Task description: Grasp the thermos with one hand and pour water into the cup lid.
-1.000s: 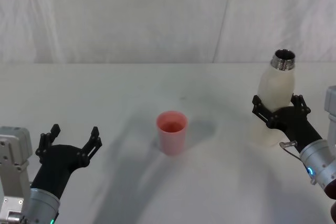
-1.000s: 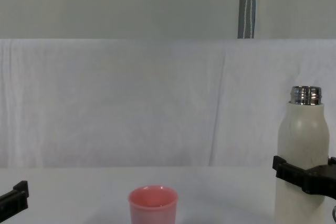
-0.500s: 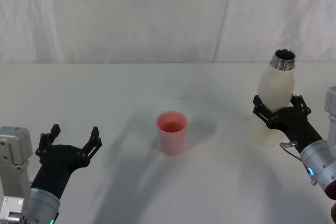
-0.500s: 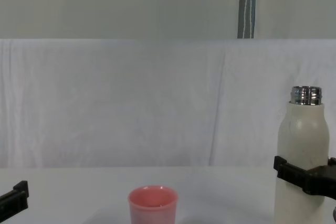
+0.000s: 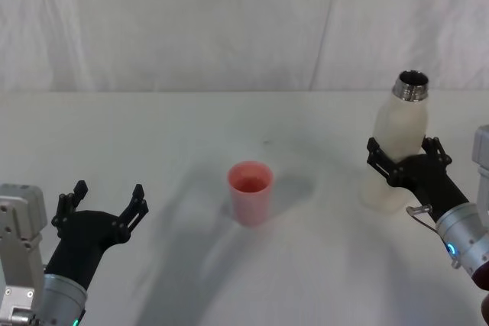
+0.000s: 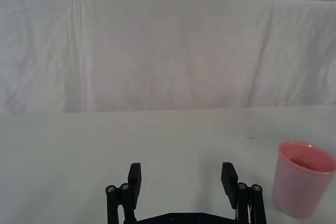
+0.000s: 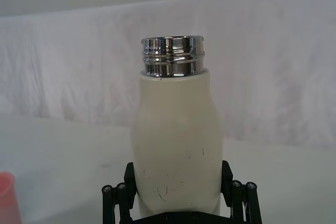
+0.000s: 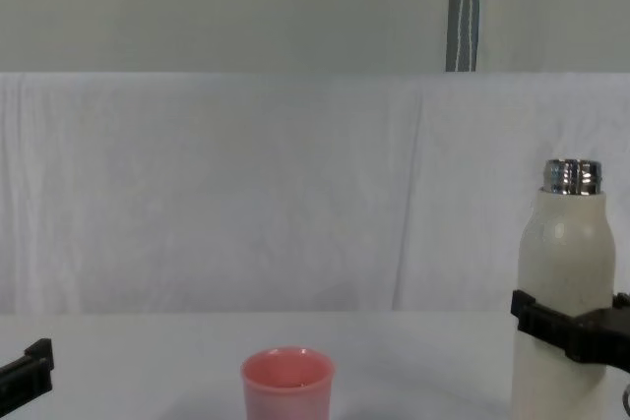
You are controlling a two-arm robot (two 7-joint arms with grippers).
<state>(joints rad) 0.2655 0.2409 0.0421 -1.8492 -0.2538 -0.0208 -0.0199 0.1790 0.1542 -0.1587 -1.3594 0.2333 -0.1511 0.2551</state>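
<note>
Little has shifted since a second ago: the thermos stays upright in the right claw's grip, at most nudged a touch toward the left in the head view, and the left claw holds the same parked pose.

Nearest the robot, at about 7 o'clock on the white surface, the left claw hovers with its black fingers spread wide and nothing between them. From its wrist camera the pink cup lid sits ahead and off to one side, well apart from the fingers.

At about 4 o'clock the right claw is closed around the lower half of the thermos, one finger on each side of the cream-white body. The right wrist view shows the bottle standing straight between the two black fingers, its shiny threaded steel neck open at the top, and faint dark scratches on the body. Whether the base rests on the surface or is lifted just clear cannot be judged from here, though the head view shows a pale shadow right under it.

Near the middle, a little farther out than the left claw, the cup lid stands upright, mouth up, well apart from the thermos at its 3 o'clock. In the chest view the thermos rises far above the cup lid.

Beyond, at 12 o'clock, a creased white cloth backdrop closes off the scene, with a grey pole above it.
</note>
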